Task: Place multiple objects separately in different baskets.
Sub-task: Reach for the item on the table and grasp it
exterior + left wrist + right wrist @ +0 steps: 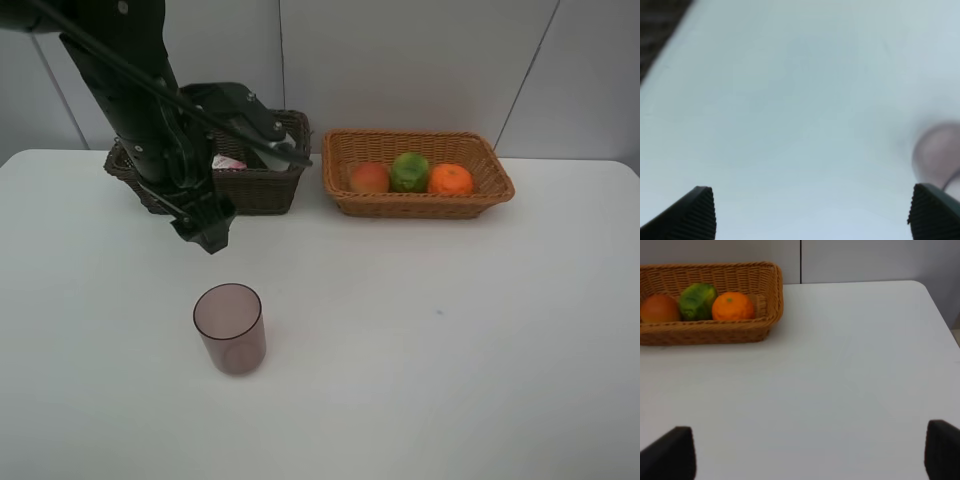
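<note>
The mauve cup (229, 328) is left upright on the bench (450, 330), at six o'clock from the left gripper (207, 232); its fingers (695, 212) are spread wide, empty. A misaligned descent could topple it.

mauve cup (230, 328), tan basket (418, 205), dark basket (255, 188)

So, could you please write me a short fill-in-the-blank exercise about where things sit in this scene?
1. The light basket holds ___ pieces of fruit.
2. The green fruit lies between the red-orange fruit and the ___.
3. The mauve cup stands upright on the ___.
4. The left gripper has its jaws ___.

Missing words: three; tangerine; table; open
</note>
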You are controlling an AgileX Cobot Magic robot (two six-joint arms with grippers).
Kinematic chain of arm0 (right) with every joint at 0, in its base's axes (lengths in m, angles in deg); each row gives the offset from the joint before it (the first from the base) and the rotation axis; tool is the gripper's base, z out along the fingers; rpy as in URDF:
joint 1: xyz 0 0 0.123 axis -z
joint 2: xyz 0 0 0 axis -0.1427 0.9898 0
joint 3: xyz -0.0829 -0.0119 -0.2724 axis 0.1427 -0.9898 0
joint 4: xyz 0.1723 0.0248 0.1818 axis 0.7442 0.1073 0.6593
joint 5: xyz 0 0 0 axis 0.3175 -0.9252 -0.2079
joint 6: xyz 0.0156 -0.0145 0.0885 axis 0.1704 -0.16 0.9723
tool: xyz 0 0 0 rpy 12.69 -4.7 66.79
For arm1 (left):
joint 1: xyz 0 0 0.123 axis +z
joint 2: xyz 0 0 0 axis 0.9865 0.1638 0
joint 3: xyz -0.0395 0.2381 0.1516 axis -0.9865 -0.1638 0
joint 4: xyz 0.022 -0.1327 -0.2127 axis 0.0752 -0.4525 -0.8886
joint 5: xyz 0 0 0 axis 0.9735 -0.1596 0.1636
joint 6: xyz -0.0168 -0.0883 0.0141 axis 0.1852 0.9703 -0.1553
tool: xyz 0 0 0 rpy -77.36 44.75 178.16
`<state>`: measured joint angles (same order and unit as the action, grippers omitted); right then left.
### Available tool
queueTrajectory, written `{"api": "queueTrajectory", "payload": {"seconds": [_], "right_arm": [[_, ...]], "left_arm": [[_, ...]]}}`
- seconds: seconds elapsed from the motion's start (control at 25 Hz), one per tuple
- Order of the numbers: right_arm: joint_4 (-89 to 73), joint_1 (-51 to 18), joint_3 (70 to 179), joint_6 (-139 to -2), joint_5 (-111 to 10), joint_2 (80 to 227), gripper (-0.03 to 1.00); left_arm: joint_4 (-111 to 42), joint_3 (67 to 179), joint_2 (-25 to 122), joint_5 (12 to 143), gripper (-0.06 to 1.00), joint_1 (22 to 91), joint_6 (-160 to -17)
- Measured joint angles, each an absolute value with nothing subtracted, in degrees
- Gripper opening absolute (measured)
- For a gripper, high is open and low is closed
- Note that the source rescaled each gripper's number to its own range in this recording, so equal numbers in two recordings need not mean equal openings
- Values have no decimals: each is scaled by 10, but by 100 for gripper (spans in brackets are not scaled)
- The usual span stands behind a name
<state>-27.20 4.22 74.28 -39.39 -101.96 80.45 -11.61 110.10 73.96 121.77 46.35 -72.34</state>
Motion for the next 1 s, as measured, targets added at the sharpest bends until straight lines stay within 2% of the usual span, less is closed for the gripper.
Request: {"api": "queueTrajectory", "payload": {"seconds": [0.24, 0.48, 1.0], "right_arm": [[-272, 42, 743, -394, -1020, 805, 100], [-272, 42, 743, -394, -1020, 805, 100], [-272, 42, 743, -394, -1020, 805, 100]], "left_arm": [[-136, 1074, 740, 1214, 100, 458, -864], [-232, 1072, 740, 1183, 100, 452, -947], [-247, 1070, 789, 1171, 100, 437, -969]]}}
